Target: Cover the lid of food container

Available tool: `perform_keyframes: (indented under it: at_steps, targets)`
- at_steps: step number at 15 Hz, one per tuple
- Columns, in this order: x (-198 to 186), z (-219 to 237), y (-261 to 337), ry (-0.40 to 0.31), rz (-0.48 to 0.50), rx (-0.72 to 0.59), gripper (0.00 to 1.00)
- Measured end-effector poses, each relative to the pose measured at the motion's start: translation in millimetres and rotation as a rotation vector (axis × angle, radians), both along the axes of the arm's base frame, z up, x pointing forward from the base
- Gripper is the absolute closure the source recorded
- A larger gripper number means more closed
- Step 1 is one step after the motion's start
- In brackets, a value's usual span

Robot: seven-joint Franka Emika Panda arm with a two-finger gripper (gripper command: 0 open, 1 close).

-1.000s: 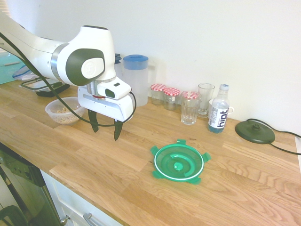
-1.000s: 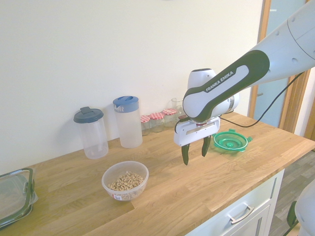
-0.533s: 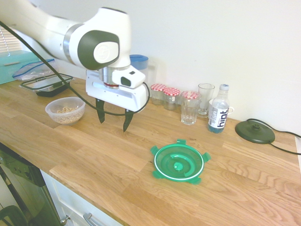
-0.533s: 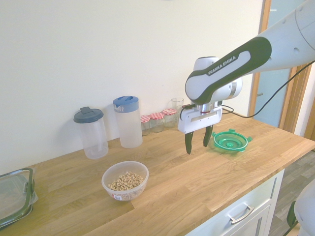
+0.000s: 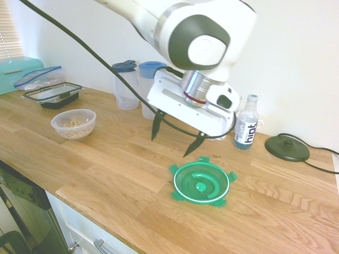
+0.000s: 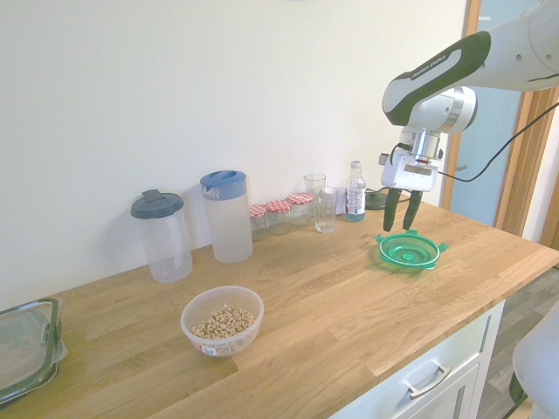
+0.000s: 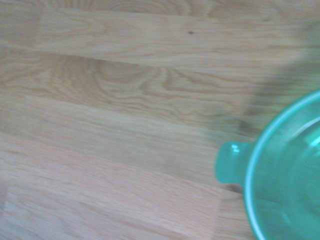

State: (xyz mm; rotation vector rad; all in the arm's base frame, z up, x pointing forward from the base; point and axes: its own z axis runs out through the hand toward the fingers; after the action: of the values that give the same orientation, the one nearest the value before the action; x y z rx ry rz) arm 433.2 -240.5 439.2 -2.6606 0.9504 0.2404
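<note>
Got the gripper (image 5: 173, 136) hanging just behind the lid (image 5: 201, 183), jaws spread wide and empty, since I need that gap to grab the rim. Lid's lying flat around the middle of the counter's depth, well apart from the bowl (image 5: 73, 123) of cereal, so it'll need carrying over.

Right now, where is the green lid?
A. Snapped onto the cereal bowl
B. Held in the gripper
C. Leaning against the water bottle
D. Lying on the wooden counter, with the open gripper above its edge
D: the green lid lies flat on the wooden counter, and the gripper hangs open and empty above its edge, far from the cereal bowl.
</note>
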Motion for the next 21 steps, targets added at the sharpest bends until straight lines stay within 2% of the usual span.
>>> perform_keyframes:
  at_steps: [5, 8, 14, 17, 21]
  targets:
    - [-6.2, -21.5, -98.8, 0.029, -0.082, 0.089, 0.0]
    - [-2.9, -38.3, -131.1, 0.041, -0.126, 0.144, 0.0]
    - [24.2, -96.4, -154.6, 0.054, -0.149, 0.228, 0.0]
    - [28.4, -108.4, -153.7, 0.06, -0.133, 0.271, 0.0]
    - [30.1, -114.1, -154.1, 0.025, -0.12, 0.304, 0.0]
